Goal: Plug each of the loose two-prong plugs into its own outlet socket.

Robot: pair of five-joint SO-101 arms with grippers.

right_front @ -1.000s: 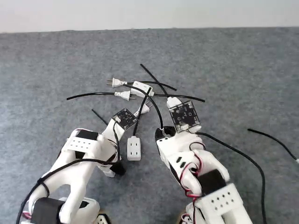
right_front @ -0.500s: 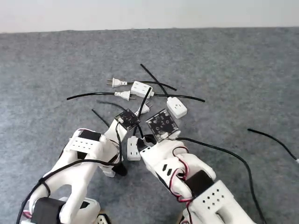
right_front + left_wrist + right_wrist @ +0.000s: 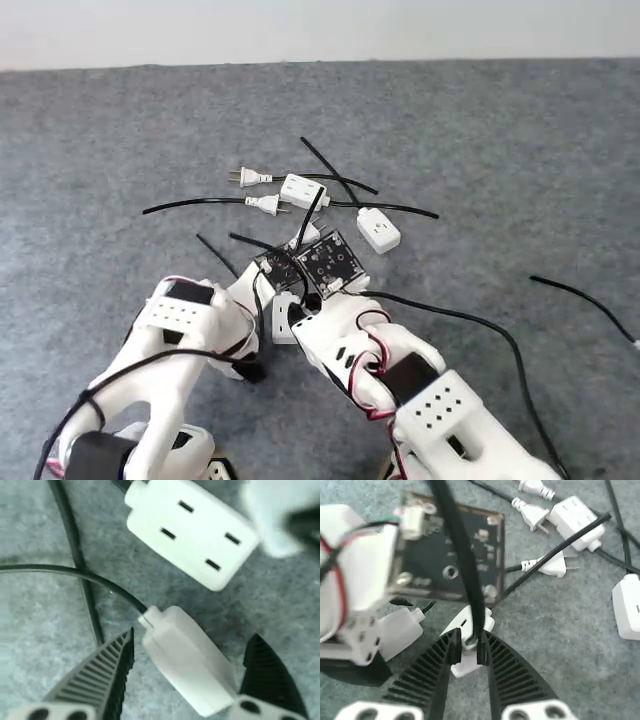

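Observation:
My right gripper [image 3: 467, 641] is shut on a black cord above a white four-slot outlet socket [image 3: 466, 666], partly covered by both arms in the high view [image 3: 284, 325]. That socket [image 3: 192, 537] lies just beyond my open left gripper [image 3: 194, 636], whose fingers straddle a white cord-end block [image 3: 187, 667] without touching it; its face is hidden. Three loose two-prong plugs [image 3: 250, 177] [image 3: 265, 204] [image 3: 308, 234] lie farther out, next to two more white sockets [image 3: 302, 189] [image 3: 378, 230].
Black cords [image 3: 190, 205] cross the grey carpet [image 3: 500, 140] around the plugs. A separate cord [image 3: 585, 295] lies at the right. My left arm's camera board [image 3: 455, 560] sits close above my right gripper. Both arms crowd the near centre.
My right arm has swung left, away from the socket at the right, which is now uncovered, to the four-slot socket beside my left arm. My left arm has barely moved.

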